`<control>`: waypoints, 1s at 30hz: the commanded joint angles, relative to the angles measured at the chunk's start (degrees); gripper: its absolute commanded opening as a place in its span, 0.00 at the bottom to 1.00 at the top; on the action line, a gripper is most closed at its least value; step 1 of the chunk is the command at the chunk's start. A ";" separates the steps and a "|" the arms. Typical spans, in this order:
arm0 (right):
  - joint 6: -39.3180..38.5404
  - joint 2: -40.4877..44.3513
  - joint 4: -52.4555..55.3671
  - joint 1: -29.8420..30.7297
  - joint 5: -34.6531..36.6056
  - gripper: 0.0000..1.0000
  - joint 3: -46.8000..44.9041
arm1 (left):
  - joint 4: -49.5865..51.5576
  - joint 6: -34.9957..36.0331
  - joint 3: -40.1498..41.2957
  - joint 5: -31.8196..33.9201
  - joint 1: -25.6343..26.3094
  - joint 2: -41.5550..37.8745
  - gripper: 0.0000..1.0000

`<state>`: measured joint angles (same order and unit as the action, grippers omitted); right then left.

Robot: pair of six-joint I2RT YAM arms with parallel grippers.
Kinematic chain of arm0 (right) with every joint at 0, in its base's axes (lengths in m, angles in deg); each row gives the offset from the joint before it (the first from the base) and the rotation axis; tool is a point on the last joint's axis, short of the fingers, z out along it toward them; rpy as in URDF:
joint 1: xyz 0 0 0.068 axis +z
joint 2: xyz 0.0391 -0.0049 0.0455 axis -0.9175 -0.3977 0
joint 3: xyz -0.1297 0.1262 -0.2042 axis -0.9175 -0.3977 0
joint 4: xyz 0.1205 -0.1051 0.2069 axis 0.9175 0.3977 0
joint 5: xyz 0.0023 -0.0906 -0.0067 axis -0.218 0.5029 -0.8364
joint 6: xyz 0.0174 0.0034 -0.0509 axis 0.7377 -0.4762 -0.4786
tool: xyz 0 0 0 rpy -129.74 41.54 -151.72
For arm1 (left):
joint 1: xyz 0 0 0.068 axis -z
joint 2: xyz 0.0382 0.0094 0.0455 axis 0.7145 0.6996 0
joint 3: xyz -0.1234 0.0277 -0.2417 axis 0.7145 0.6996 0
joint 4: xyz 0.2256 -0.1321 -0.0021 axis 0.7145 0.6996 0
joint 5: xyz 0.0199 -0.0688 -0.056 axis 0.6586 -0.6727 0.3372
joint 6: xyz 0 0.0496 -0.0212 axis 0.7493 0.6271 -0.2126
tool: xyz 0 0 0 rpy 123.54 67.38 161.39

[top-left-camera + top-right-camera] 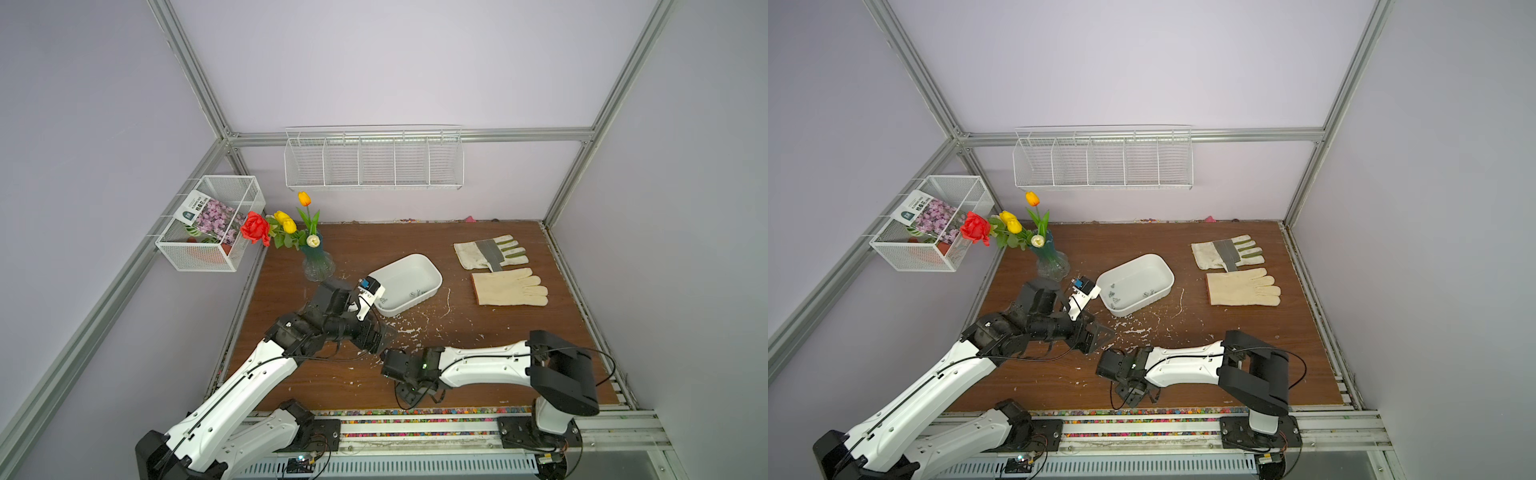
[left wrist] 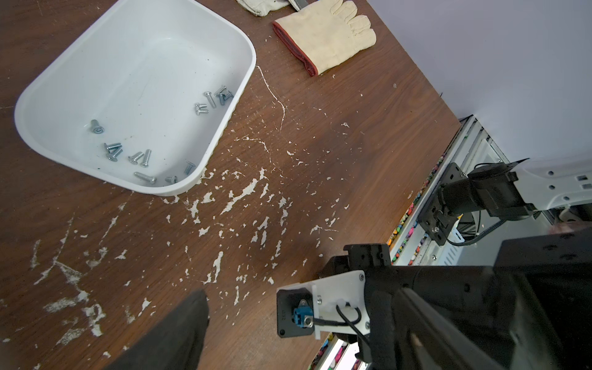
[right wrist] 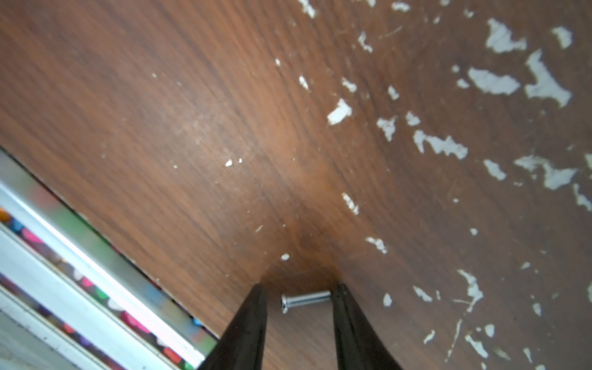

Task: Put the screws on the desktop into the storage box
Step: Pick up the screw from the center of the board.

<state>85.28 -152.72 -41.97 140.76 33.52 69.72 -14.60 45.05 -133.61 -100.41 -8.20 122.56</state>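
Silvery screw (image 3: 306,301) lies on the brown table (image 3: 192,128) near its near edge, between the part-spread jaws of the right tool (image 3: 299,288), not pinched. Left tool (image 1: 1100,332) hangs spread wide and empty beside the white storage box (image 2: 230,64), which holds more screws (image 2: 144,157).

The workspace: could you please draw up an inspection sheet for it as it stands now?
Surface: desktop, brown wood-grain, chipped with white flecks.
Job's things: storage box holds many screws; one screw lies on the desktop.
Clutter: striped glove, plain glove, vase of flowers.
Grippers: right gripper open, straddling that screw; left gripper open, nothing seen in it.
Cables: black cables loop by the right wrist.
Surroundings: mesh basket with packets and wire rack on the walls.
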 commanded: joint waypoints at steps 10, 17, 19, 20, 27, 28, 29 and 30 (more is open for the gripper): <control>-1.55 -2.76 0.97 0.25 -1.61 0.33 0.16 | -0.53 -0.58 0.26 -0.55 0.03 0.12 0.93; -1.48 -2.38 1.06 0.26 -1.35 0.28 0.14 | -0.41 -0.59 -0.17 -0.72 0.03 0.56 0.93; -1.69 -2.41 1.49 0.26 -1.21 0.27 0.58 | -0.41 -0.47 -0.26 -0.71 0.03 0.71 0.93; -1.80 -2.42 1.65 0.26 -1.26 0.27 0.82 | -0.43 -0.46 -0.18 -0.71 0.03 0.76 0.93; -2.00 -2.17 2.21 0.33 -0.87 0.26 0.93 | -0.34 -0.46 -0.39 -0.87 0.03 0.76 0.93; -1.95 -1.96 2.27 0.30 -0.76 0.26 0.76 | -0.37 -0.46 -0.38 -0.87 0.03 0.71 0.93; -1.98 -1.82 2.24 0.20 -0.74 0.26 0.61 | -0.33 -0.46 -0.44 -0.72 0.03 0.58 0.93; -1.83 -1.63 2.32 0.24 -0.66 0.26 0.43 | -0.31 -0.46 -0.42 -0.67 0.03 0.56 0.93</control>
<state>83.88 -153.13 -41.58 140.76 33.52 70.38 -14.60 44.88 -133.61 -100.81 -8.20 123.24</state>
